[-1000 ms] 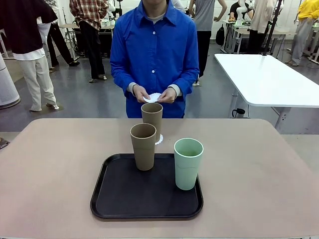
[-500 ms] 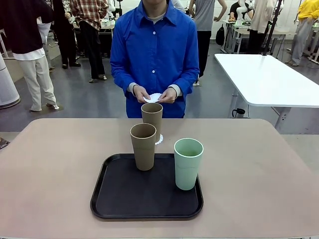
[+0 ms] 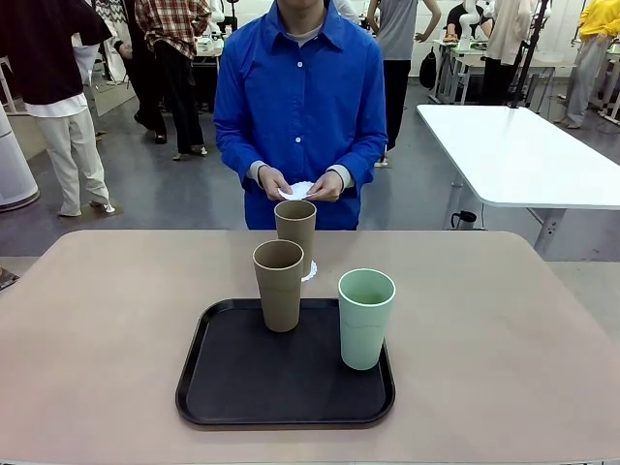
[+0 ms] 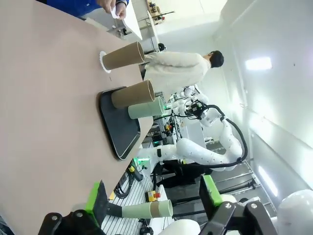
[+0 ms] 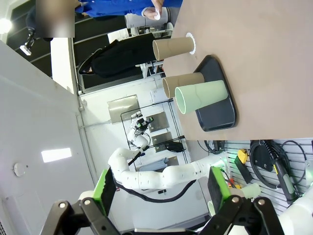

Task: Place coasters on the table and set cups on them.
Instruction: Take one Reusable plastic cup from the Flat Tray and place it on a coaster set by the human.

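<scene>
Unchanged: beyond the black rectangular tray (image 3: 223,387), a person's hands (image 3: 325,186) hold white lacy paper doilies (image 3: 297,189), unplaced; left gripper (image 4: 152,196) and right gripper (image 5: 160,188) spread, empty.

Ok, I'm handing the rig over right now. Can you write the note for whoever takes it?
Left end effector: open, empty, clear of the cups.
Right end effector: open, empty, also clear.
Done: far tan cup stands on a coaster on the table, beyond the tray.
Near tan cup and mint cup stand on the tray.
Person's hands hold spare coasters at the far edge.
Left: lay those coasters and set both tray cups on them.
</scene>
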